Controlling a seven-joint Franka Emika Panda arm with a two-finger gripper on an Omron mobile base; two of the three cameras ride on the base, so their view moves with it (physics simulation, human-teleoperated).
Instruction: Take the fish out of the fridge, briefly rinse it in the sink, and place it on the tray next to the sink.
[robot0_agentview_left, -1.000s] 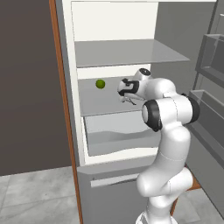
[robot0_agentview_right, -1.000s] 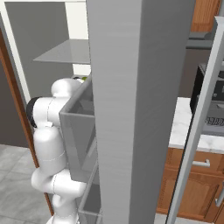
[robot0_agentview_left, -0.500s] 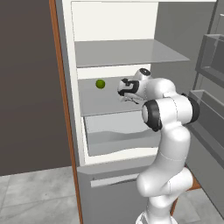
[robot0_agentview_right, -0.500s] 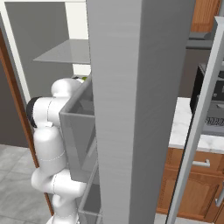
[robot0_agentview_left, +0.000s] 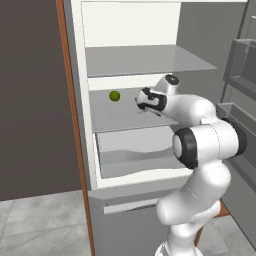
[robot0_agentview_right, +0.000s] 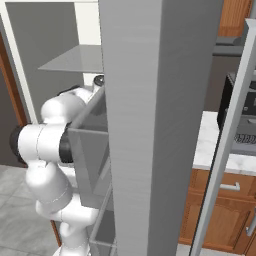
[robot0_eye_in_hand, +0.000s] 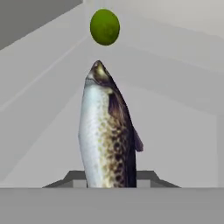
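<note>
Silvery, brown-speckled fish (robot0_eye_in_hand: 107, 131) fills centre of hand view, head toward top of frame, body running down between the two dark finger tips at bottom edge. Jaws (robot0_eye_in_hand: 109, 177) look clenched on fish near its rear end, pads tight to both flanks; tail itself hidden below. In left base view, jaws (robot0_agentview_left: 143, 101) sit mid-frame inside fridge (robot0_agentview_left: 77, 150), just above grey middle shelf (robot0_agentview_left: 120, 117); fish itself too small to pick out there.

Step in hand, by judgement: lifting fish clear & backing out of fridge. To do well:
- keep squeeze firm, slim body likely slippery, grip is far back so head end may droop
- raise a bit before pulling back, so belly doesn't drag on shelf
- pull straight out toward open front, wrist level
- steer clear of lime (robot0_agentview_left: 115, 96), upper left of centre in left base view, near the jaws but apart; top centre in hand view, just beyond fish's nose, not touching

Surface & room: shelf smooth, grey, flat; another shelf above, pale drawer (robot0_agentview_left: 145, 160) below. White inner walls, orange-brown trim (robot0_agentview_left: 74, 140) down left of frame. Right base view mostly blocked by grey fridge door (robot0_agentview_right: 160, 125); marble worktop (robot0_agentview_right: 215, 145) & wood cabinets at right of frame. Sink & tray not in view.
</note>
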